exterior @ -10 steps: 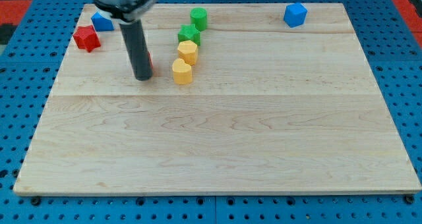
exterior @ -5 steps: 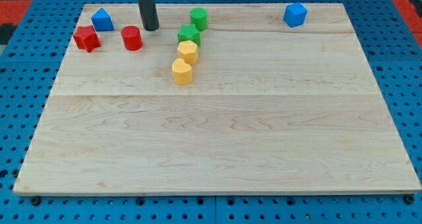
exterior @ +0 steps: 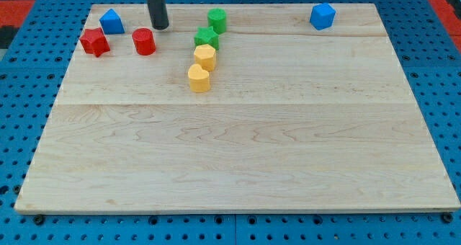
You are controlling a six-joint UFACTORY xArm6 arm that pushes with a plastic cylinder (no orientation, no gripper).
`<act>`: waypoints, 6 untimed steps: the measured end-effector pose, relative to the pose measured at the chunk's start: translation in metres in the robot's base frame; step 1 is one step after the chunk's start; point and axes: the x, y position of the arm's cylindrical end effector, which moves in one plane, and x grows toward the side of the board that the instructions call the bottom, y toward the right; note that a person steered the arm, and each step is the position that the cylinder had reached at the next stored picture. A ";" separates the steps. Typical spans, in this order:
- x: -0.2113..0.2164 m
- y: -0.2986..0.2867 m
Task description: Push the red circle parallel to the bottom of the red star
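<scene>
The red circle [exterior: 144,41] stands on the wooden board near the view's top left, level with the red star [exterior: 94,41] and to its right, with a gap between them. My tip [exterior: 159,27] is just above and right of the red circle, apart from it. The rod rises out of the view's top.
A blue block [exterior: 111,21] sits above the red star. A green cylinder [exterior: 217,19], a green star [exterior: 207,37] and two yellow blocks [exterior: 205,56] [exterior: 199,78] form a line right of the tip. A blue cube [exterior: 323,16] is at top right.
The red circle went from hidden behind the rod to up and left beside the red star. My tip moved up toward the view's top and slightly left.
</scene>
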 end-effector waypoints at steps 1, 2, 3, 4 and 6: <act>0.047 -0.002; 0.081 -0.008; 0.088 0.021; 0.089 -0.012; 0.104 -0.039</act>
